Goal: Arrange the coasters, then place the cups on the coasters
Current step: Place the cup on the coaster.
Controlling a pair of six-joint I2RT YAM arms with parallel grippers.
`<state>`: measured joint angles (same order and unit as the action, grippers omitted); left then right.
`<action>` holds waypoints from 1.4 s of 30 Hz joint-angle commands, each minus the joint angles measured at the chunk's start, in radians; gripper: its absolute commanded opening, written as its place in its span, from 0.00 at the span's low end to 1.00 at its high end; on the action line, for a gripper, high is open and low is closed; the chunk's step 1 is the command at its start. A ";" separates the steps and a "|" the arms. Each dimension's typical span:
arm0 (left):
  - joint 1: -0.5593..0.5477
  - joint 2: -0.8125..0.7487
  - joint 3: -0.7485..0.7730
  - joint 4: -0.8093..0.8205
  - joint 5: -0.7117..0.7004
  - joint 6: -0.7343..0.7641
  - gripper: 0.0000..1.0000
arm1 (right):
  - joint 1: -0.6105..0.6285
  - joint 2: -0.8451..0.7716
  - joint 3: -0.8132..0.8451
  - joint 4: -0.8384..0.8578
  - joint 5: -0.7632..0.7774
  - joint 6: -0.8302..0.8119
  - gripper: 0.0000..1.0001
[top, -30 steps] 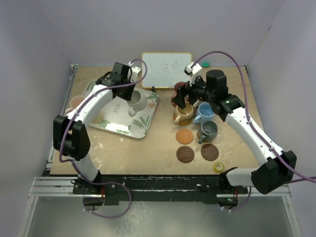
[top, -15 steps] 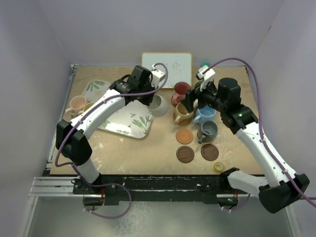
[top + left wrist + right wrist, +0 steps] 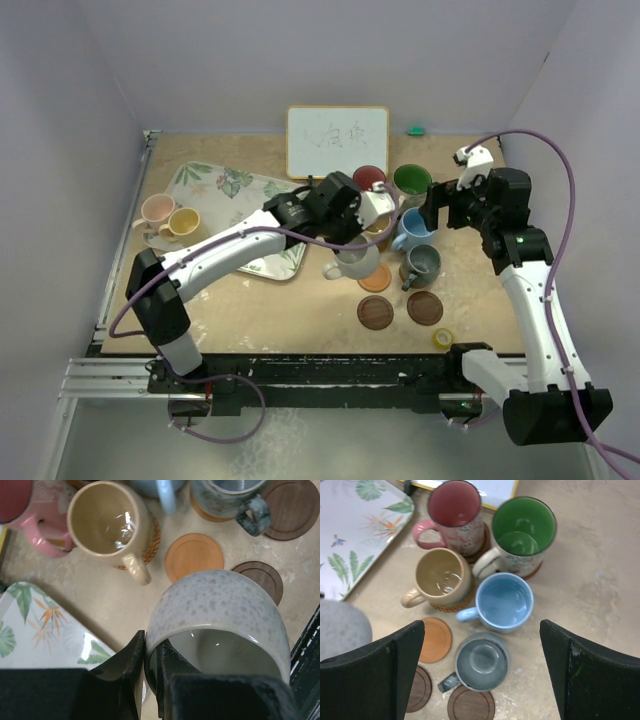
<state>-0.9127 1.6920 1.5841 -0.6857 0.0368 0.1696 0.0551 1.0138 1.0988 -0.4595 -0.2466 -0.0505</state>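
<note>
My left claw [image 3: 150, 652] is pinching the speckled white mug [image 3: 220, 605] by its rim, hanging just short of the bare orange coaster [image 3: 194, 557]. I'd say nudge right, then down.

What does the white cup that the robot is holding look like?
The white cup is a speckled, glossy mug that looks ceramic, and it is empty inside. The left gripper pinches its rim, one finger inside and one outside. From above it looks roughly upright, and a handle seems to stick out at one side. It is over the tan table, right beside the bare orange coaster. Its bottom does not touch the table.
</note>
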 commanded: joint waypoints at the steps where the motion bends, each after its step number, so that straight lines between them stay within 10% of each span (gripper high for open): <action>1: -0.065 0.065 0.084 0.087 -0.015 0.071 0.03 | -0.087 -0.007 -0.036 -0.022 -0.014 -0.014 0.99; 42: -0.115 0.468 0.371 -0.041 -0.189 -0.042 0.03 | -0.172 -0.049 -0.039 -0.055 0.071 -0.041 1.00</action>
<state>-1.0279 2.1811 1.8843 -0.7525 -0.1463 0.1490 -0.1123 0.9855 1.0660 -0.5327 -0.1524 -0.0792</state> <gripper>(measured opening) 0.085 0.998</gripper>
